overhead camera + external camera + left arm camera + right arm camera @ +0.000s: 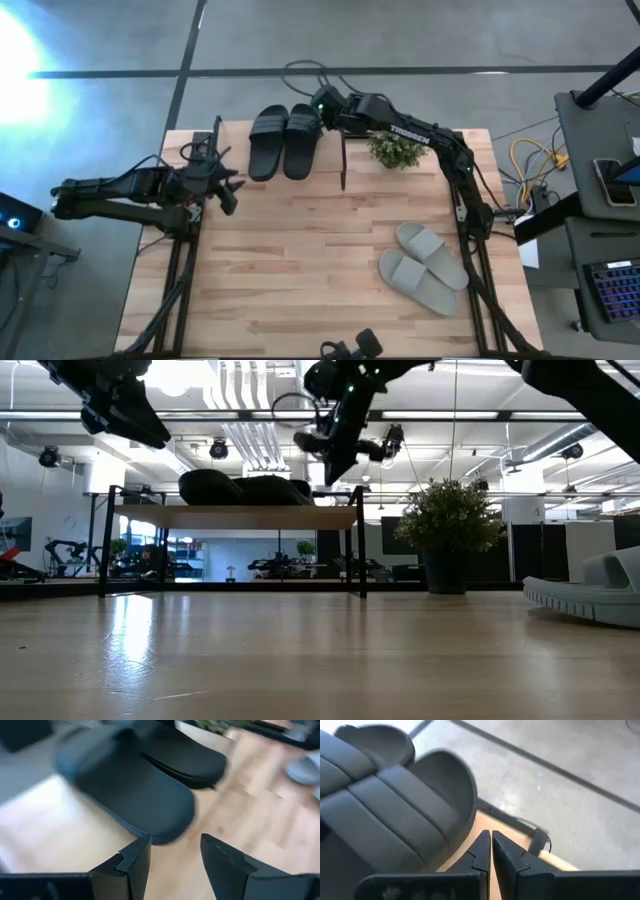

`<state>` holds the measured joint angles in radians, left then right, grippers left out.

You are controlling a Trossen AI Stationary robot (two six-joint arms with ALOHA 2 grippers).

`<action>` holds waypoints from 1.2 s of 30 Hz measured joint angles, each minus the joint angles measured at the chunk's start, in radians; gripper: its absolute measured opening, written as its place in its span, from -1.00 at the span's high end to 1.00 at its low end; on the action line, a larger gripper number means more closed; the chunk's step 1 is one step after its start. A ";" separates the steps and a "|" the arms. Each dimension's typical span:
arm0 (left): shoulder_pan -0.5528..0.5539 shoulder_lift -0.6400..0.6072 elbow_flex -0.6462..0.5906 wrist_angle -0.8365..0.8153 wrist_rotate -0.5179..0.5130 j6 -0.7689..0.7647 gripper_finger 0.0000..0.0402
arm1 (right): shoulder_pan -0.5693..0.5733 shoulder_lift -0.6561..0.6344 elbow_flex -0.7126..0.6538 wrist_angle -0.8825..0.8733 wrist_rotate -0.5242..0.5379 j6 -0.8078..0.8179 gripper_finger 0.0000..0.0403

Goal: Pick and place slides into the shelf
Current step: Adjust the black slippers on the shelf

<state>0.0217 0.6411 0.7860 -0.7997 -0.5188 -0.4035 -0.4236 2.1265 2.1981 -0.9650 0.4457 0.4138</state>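
Running this one remotely, so here's how it looks from my seat. Closest to me are the grey slides [424, 268], side by side on the table [300, 270] and well away from both arms, nothing touching them. I'd guess they're next in the queue.

Further back, the left gripper [228, 190] hovers at the near left corner of the shelf [235, 516], fingers spread apart with nothing between them. Its wrist view shows the black slides [283, 140] just ahead of the fingertips [134, 855], so it's beside the pair, not on it.

The right gripper [322, 104] is at the far right end of the shelf, just beside the toes of the black pair. Its fingers are pinched together on nothing, and the wrist view has them over the shelf's back edge, with the nearer slide's toe just beside them.

Both black slides lie flat and parallel on the top board, which reads to me as placed on purpose, taking up the middle and part of the right half of the board. The potted plant [396, 150] sits just off the shelf's right end, under the right arm, so I'd mind it.
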 joint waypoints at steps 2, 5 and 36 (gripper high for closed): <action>0.000 0.015 -0.015 0.001 0.026 0.035 0.21 | 0.002 -0.014 0.006 0.000 0.000 -0.019 0.96; 0.000 0.046 -0.053 0.047 0.030 0.130 0.21 | 0.005 -0.018 0.012 -0.006 -0.001 -0.019 0.96; 0.083 0.182 -0.005 0.268 -0.018 0.414 0.21 | 0.035 -0.015 0.003 -0.172 0.001 0.004 0.96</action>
<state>0.1051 0.8236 0.7813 -0.5320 -0.5371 0.0106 -0.3882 2.1111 2.2012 -1.1367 0.4465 0.4183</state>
